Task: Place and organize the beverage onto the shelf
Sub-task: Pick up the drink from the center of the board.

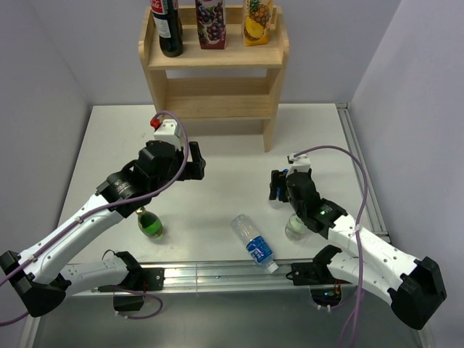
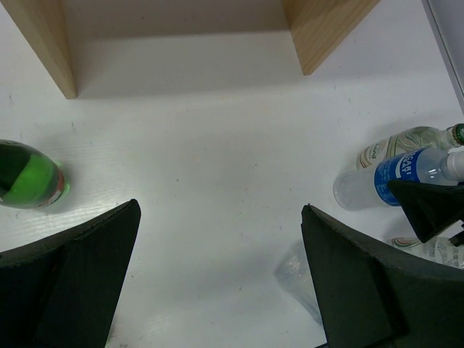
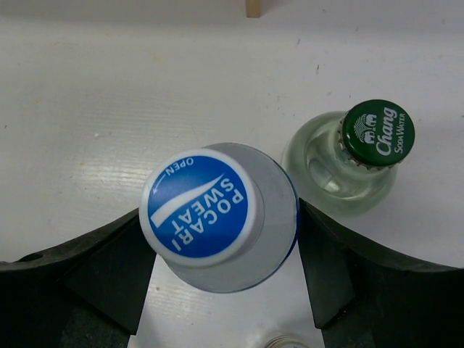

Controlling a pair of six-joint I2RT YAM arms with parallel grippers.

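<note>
In front of the shelf [image 1: 217,107] a water bottle [image 1: 251,243] lies unplaced, nearer it the left gripper [image 2: 221,209] gapes empty and the right gripper [image 3: 221,214] straddles a Pocari Sweat bottle [image 3: 199,206], whether clamped I cannot tell, and its top tier holds a cola bottle [image 1: 170,29] and two juice cartons [image 1: 211,25].

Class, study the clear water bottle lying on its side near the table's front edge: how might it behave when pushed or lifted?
The water bottle rests on its round side, so a sideways nudge would probably roll it. Its clear plastic likely flexes under a squeeze. How full it is cannot be told.
</note>
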